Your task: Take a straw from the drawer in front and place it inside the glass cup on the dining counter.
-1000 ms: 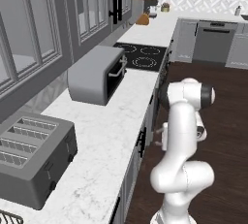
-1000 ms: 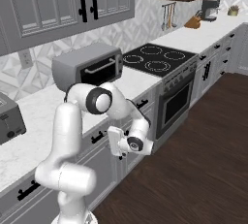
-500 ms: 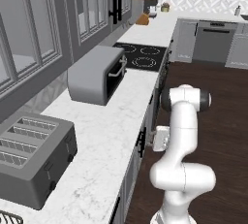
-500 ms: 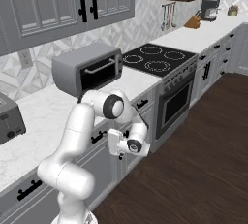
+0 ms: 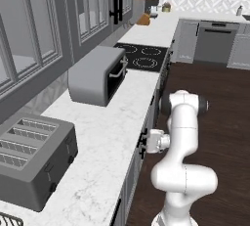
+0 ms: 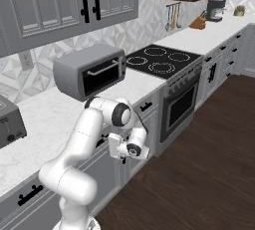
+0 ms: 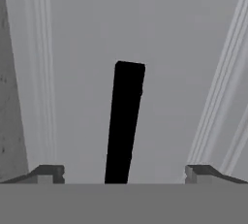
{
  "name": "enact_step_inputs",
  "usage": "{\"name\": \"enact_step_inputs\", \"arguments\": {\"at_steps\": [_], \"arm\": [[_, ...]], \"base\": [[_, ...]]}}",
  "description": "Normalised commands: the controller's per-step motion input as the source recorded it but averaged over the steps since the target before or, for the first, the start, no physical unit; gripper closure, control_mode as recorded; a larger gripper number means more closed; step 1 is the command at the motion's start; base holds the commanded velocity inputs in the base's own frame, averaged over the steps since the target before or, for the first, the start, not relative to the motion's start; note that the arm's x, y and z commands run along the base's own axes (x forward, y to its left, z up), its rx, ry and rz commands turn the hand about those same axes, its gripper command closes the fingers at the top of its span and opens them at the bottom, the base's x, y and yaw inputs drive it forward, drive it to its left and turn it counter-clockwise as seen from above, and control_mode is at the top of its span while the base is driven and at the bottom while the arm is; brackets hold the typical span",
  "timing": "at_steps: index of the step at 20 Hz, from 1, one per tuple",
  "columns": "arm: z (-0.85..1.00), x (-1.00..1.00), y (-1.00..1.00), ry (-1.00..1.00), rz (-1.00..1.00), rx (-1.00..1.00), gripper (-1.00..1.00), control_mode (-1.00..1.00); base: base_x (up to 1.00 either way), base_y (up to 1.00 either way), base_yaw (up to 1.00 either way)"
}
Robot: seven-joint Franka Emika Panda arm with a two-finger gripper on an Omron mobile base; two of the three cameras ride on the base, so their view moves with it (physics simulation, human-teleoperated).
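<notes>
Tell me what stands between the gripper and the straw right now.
The closed drawer front does: the straw would lie behind it. The gripper is open, a fingertip on either side of the black bar handle, with nothing between them and the handle.

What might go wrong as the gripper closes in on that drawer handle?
1. In the hand view the black bar handle runs tilted between the open gripper tips, nearer the left one, so a close may seat unevenly and slip.
2. The drawer is shut, and the hand is pressed close to the cabinet front, so it could bump it.
</notes>
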Motion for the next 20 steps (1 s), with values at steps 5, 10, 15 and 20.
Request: {"name": "enact_step_inputs", "arguments": {"at_steps": [5, 10, 15, 20], "arm": [[-0.37, 0.35, 0.12, 0.0, 0.0, 0.0, -1.0, -1.0], [-0.19, 0.19, 0.08, 0.0, 0.0, 0.0, -1.0, -1.0], [0.11, 0.0, 0.09, -0.06, 0.0, 0.0, -1.0, -1.0], [0.23, 0.0, 0.14, -0.03, -0.01, 0.0, -1.0, -1.0]], "base": [[0.0, 0.0, 0.0], [0.0, 0.0, 0.0], [0.0, 0.0, 0.0], [0.0, 0.0, 0.0]]}}
